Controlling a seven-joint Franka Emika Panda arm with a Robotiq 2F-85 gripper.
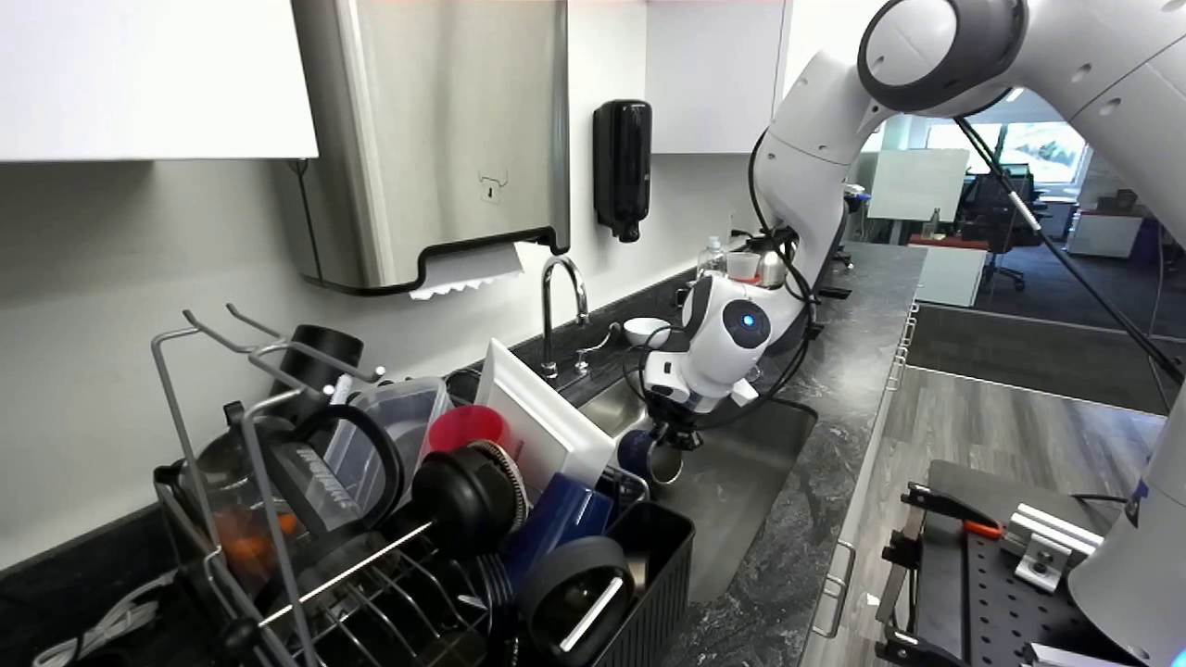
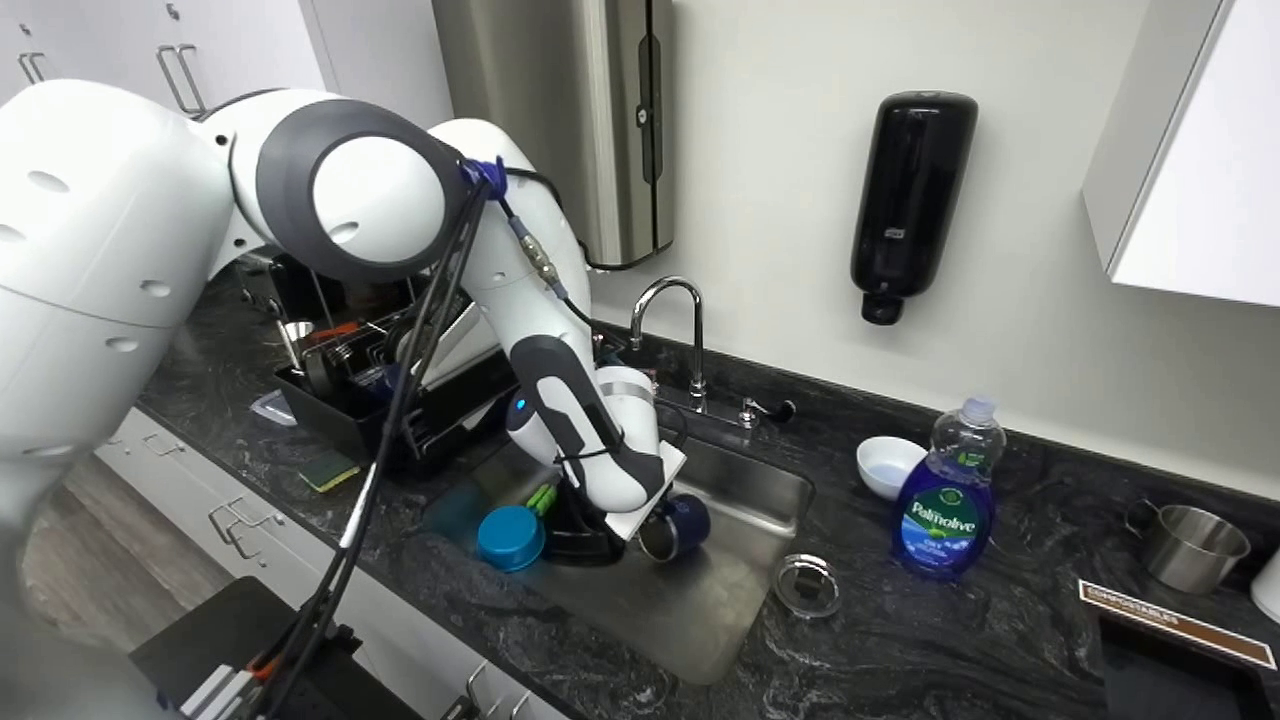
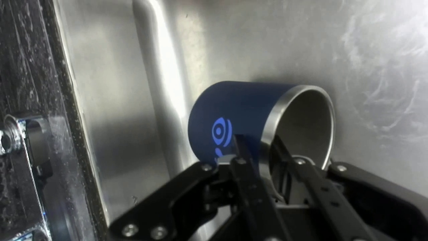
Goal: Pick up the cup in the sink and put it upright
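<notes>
In the wrist view, the navy cup is seen tilted on its side within the sink, its steel-rimmed mouth turned toward the right of that view; the rim is straddled by the fingers, one shown over the blue outer wall, the other at the mouth; only a narrow gap is shown between them, and whether the cup is gripped cannot be told; in an exterior view, the cup is partly hidden beneath the arm; the sink is bordered by the dish rack and the faucet; in an exterior view, a Palmolive bottle is seen on the counter, just beside the white bowl.
</notes>
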